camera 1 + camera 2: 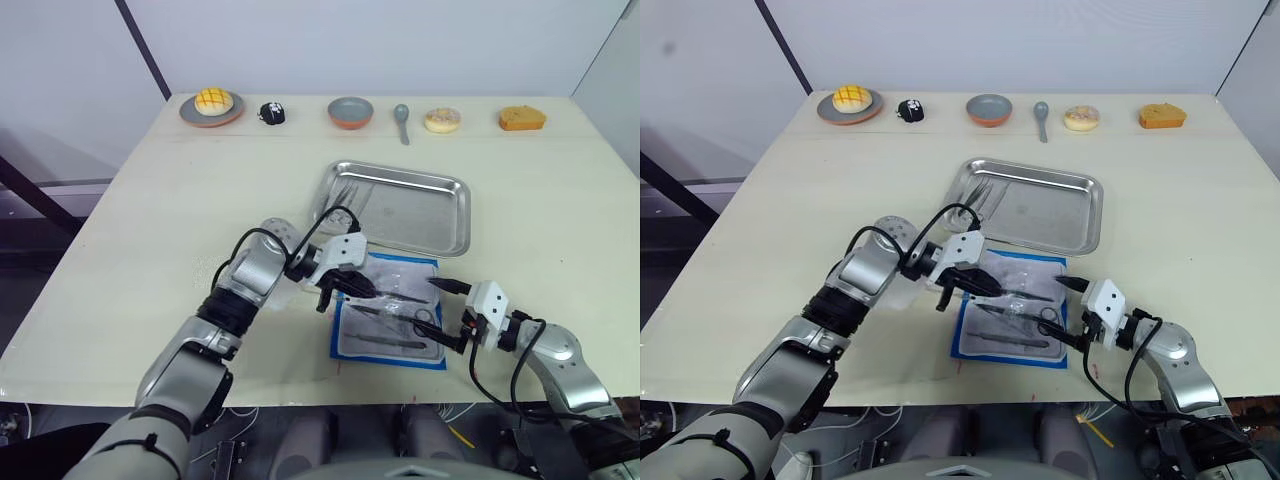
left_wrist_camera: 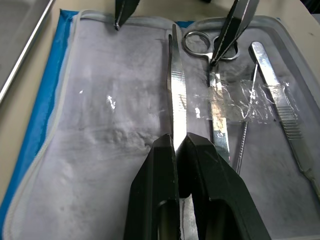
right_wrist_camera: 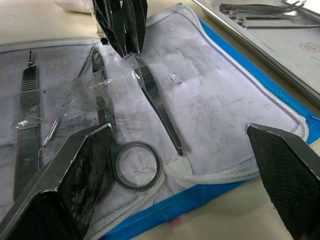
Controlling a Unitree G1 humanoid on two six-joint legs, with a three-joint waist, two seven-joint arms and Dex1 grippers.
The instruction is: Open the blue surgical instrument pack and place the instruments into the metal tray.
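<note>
The blue surgical instrument pack (image 1: 400, 268) lies open on the table just in front of the metal tray (image 1: 425, 218), grey-white lining up. My left gripper (image 2: 175, 142) is shut on the end of a flat silver forceps (image 2: 176, 85) that lies along the lining. Beside it rest scissors (image 2: 217, 100) with ring handles, a thin probe (image 2: 243, 145) and a flat ribbed handle (image 2: 275, 95), partly under a clear pocket. My right gripper (image 1: 448, 315) stands open at the pack's right edge, one finger on each side of the ring handle (image 3: 134, 165). A few instruments (image 1: 345, 190) lie in the tray's left end.
Along the far edge stand a plate with a yellow bun (image 1: 212, 105), a small black object (image 1: 272, 113), a round grey bowl (image 1: 350, 112), a grey spoon (image 1: 402, 120), a doughnut (image 1: 442, 120) and an orange cake piece (image 1: 522, 118).
</note>
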